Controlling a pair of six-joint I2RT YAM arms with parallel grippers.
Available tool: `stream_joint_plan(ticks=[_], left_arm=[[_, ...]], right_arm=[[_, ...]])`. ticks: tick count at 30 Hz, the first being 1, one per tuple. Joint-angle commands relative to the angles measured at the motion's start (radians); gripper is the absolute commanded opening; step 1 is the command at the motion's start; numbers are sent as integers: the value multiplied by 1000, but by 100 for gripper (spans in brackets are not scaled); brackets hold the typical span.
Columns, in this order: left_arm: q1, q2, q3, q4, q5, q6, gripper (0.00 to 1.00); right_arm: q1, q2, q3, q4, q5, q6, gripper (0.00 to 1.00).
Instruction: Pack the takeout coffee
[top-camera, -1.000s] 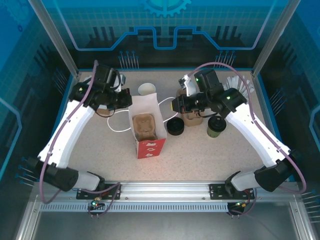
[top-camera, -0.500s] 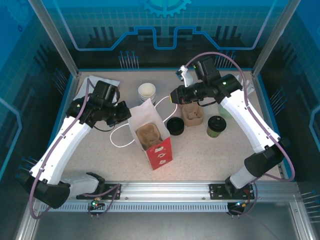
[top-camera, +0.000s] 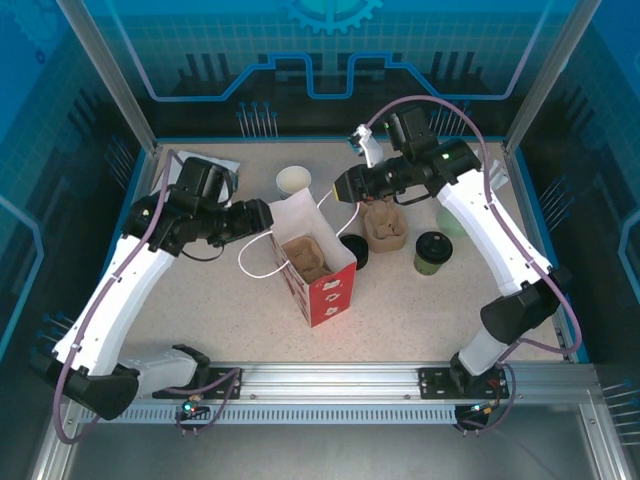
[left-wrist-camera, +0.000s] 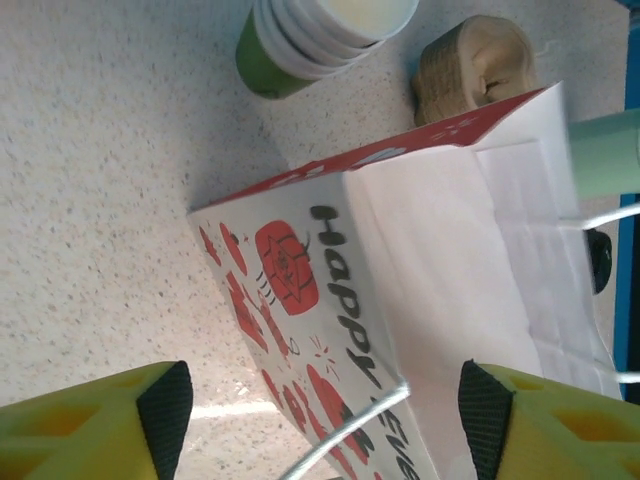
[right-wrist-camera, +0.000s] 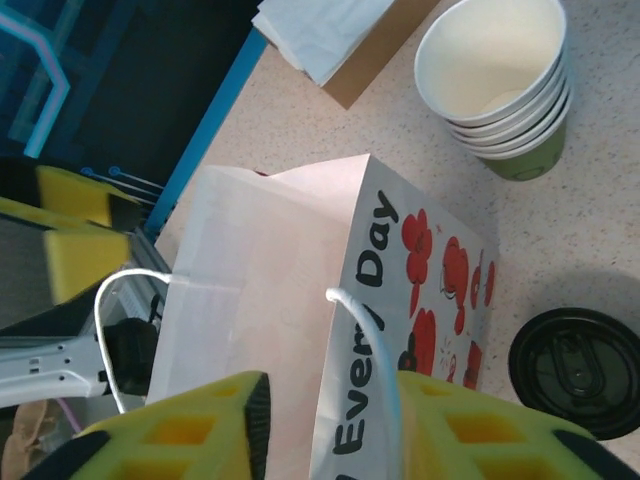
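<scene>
Green takeout coffee (top-camera: 433, 252) stands upright — apart from gift bag (top-camera: 326, 291).

1. The speckled beige table (top-camera: 400, 300) is carrying everything.
2. A white gift bag (top-camera: 322, 290) with a red front is standing upright near the centre.
3. Stacked paper cups (top-camera: 293, 180) are sitting behind the bag, and a loose black lid (right-wrist-camera: 578, 372) is lying at its right.
4. Brown pulp carriers (top-camera: 385, 230) are sitting further right, and the lidded takeout coffee (top-camera: 432, 250) is standing beside them.
</scene>
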Motion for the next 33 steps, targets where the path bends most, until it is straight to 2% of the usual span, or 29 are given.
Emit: stream_joint_plan(ticks=[1,4,7,12,14,19,22,25,28,33], left_arm=[[-2,76,131,-96,-60,195,79],[-1,183,225,-131,-68,282,82],[-2,257,250,-117,-63,364,82],[-3,361,282,-122,-44,455,81],[-2,388,293,-124,-49,463,74],[-4,403,295,-108,-63,452,35],[-6,369,301,-94,-82,454,20],[-7,330,316,-99,-80,451,10],[-20,295,317,-102,-76,450,6],[-42,251,329,-128,-94,437,5]], right_arm=[[-14,-17,74,-69,80,-34,50],[-13,-51,81,-103,158,-50,60],[-13,-96,51,-119,229,-59,67],[-18,-173,-11,-126,295,-73,72],[-22,-198,-33,-133,308,-77,73],[-47,-263,-107,-137,350,-81,73],[-70,-294,-153,-161,403,-82,77],[-101,-319,-203,-195,483,-76,80],[-152,-363,-300,-179,521,-61,87],[-253,-431,-465,-119,542,-59,99]])
